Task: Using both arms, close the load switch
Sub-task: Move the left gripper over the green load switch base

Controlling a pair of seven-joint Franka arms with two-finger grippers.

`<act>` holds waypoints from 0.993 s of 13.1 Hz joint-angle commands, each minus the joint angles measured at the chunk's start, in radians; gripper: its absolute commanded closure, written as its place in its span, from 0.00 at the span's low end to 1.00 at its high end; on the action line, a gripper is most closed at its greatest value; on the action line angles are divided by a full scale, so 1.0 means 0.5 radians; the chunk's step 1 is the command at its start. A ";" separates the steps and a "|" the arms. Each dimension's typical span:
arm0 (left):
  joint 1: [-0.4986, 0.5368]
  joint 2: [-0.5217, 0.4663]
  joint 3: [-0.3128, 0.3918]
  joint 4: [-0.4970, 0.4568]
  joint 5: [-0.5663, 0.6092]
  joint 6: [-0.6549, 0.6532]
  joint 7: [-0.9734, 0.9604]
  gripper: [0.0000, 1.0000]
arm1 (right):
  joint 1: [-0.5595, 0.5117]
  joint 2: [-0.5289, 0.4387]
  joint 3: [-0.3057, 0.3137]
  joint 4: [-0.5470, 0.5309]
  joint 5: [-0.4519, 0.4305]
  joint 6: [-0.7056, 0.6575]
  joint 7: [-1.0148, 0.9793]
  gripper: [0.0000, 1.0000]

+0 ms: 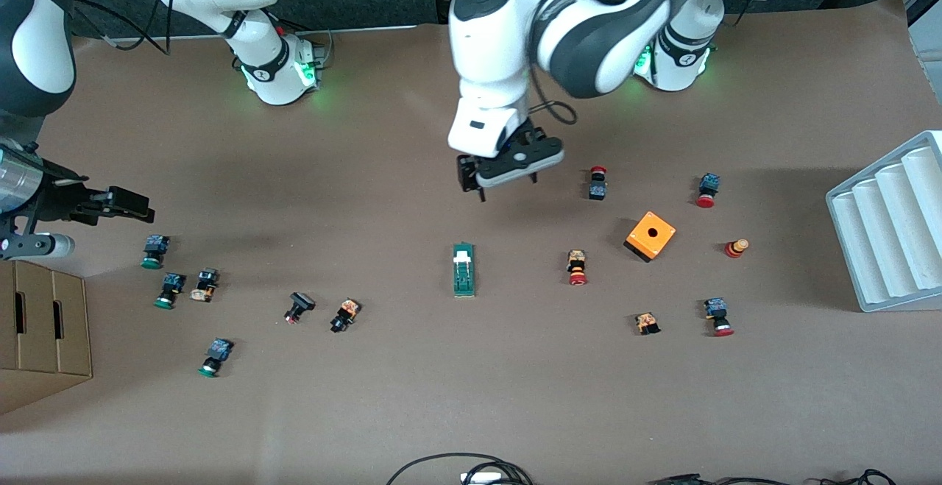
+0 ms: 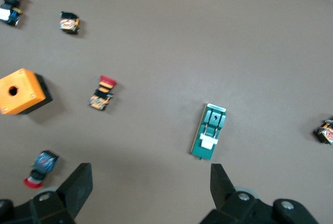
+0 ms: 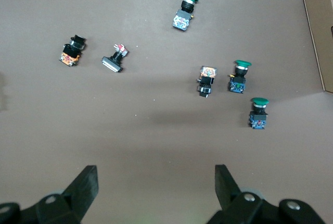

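The load switch (image 1: 464,270), a narrow dark-green block with a white lever piece, lies flat near the middle of the table. It also shows in the left wrist view (image 2: 209,131), with bare table between it and the fingers. My left gripper (image 1: 508,185) hangs open and empty in the air over bare table, a little toward the robots' bases from the switch; its fingertips (image 2: 221,179) are wide apart. My right gripper (image 1: 136,209) is open and empty over the right arm's end of the table, above green-capped push-buttons (image 3: 258,113). Its fingers (image 3: 86,182) are spread wide.
An orange box with a hole (image 1: 650,235) and several red-capped push-buttons (image 1: 577,267) lie toward the left arm's end. Green-capped buttons (image 1: 154,251) lie toward the right arm's end, beside a cardboard box (image 1: 44,323). A white ribbed rack (image 1: 890,227) stands at the left arm's end. Cables (image 1: 456,466) lie at the near edge.
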 commanded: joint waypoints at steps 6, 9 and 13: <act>-0.347 0.457 0.014 0.027 0.843 0.228 -0.579 0.01 | 0.014 0.088 0.021 0.048 -0.022 -0.002 0.008 0.00; -0.330 0.460 0.020 -0.248 1.091 0.466 -0.704 0.01 | -0.002 0.082 0.018 0.054 -0.019 -0.002 0.002 0.00; -0.357 0.604 0.029 -0.387 1.771 0.572 -1.495 0.01 | 0.011 0.079 0.021 0.054 -0.022 -0.005 0.002 0.00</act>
